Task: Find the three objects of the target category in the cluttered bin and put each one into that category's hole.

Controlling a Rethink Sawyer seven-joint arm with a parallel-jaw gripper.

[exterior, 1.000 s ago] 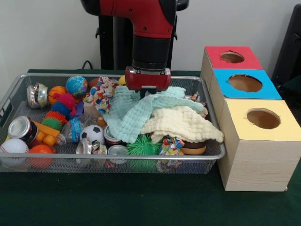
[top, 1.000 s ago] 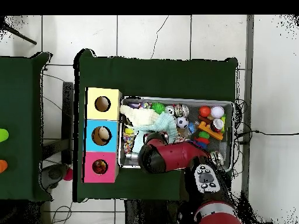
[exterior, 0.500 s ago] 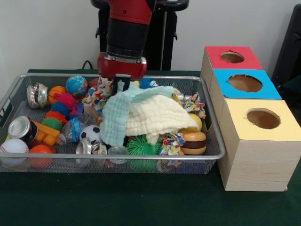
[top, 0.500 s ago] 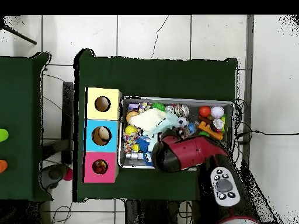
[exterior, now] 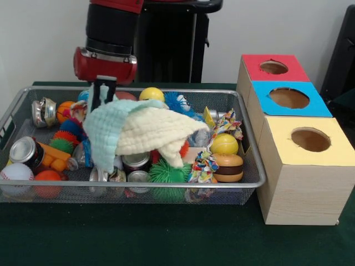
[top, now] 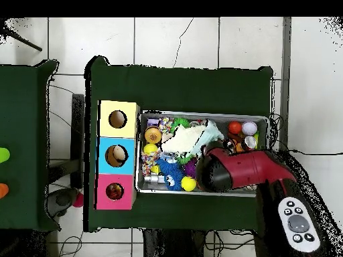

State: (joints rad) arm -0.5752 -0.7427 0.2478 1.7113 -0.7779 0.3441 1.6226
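Gripper (exterior: 103,92) pinches the mint cloth (exterior: 104,132) over the wire bin, a little left of its middle; cloths drape rightward, their right end nearing the hamburger toy (exterior: 228,167).

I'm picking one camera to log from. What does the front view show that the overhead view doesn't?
Only the front view shows the gripper pinching the mint cloth and the cans under the draped cloths. Only the overhead view looks down into the box holes, with something inside the blue box, though the arm hides the gripper there. Both show the wire bin, the pale yellow cloth and the three coloured boxes.
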